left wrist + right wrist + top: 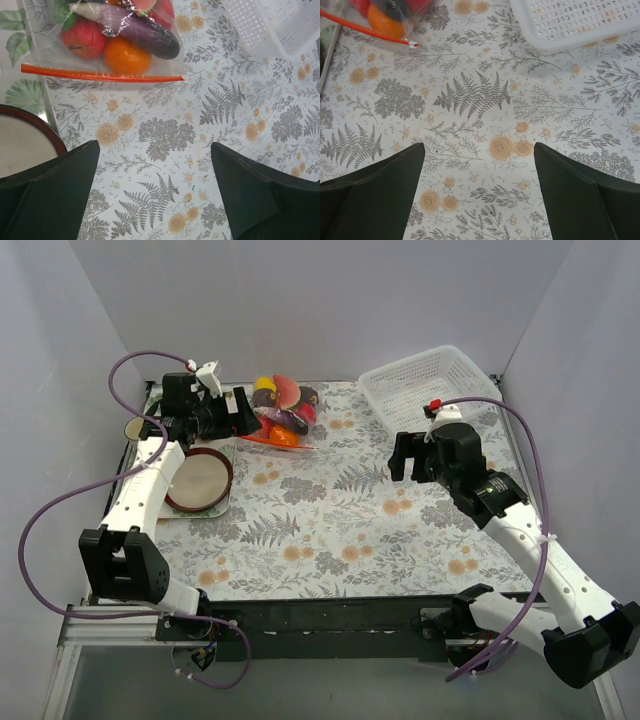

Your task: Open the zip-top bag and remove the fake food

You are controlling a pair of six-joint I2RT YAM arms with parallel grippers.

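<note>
Left gripper (155, 146): jaws wide, holding nothing, above the floral tablecloth (330, 530). Right gripper (479, 146): also wide, empty. Zip-top bag (47, 57) lies upper left in the left wrist view, orange-red strip nearest the gripper, fake food (126, 56) inside. White mesh basket (430, 382) upper right. Plain white walls (330, 300).

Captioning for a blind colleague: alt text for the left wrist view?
A clear zip-top bag of fake food lies on a floral tablecloth, its orange zip strip facing the open left gripper. A white basket sits at upper right.
</note>
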